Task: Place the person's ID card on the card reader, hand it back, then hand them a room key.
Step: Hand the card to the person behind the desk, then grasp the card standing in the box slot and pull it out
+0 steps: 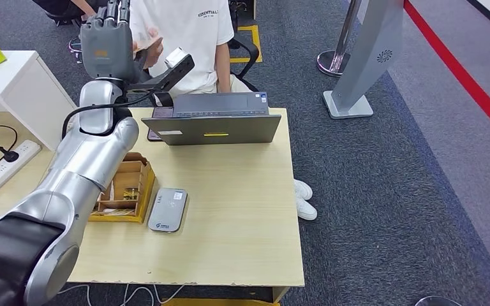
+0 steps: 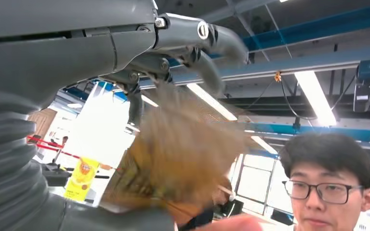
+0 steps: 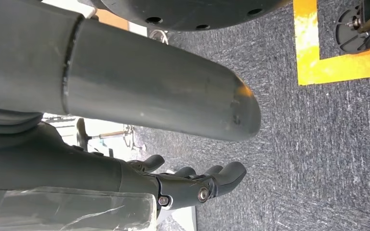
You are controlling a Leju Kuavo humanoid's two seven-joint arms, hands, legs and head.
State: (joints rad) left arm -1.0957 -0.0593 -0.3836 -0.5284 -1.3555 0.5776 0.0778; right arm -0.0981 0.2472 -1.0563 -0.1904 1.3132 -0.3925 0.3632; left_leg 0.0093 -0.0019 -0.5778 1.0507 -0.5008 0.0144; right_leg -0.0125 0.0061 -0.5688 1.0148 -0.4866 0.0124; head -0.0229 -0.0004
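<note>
Your left hand (image 1: 107, 39) is raised toward the person (image 1: 185, 32) behind the laptop (image 1: 220, 120); a blurred brown thing (image 2: 183, 154) sits between its fingers (image 2: 207, 67) and thumb; reader (image 1: 168, 210) lies on the bench (image 1: 242, 210); right hand (image 3: 192, 185) hangs, fingers curled, holding nothing.

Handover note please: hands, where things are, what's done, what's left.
Left hand is raised over the table's far edge toward the seated person. The left wrist view shows a blurred brown thing against its fingers; grip and identity unclear.
Right hand hangs over carpet, empty, fingers curled.
Card reader has no card on it; wooden box sits beside it.
Done and left: cannot tell; check which handover this is.
</note>
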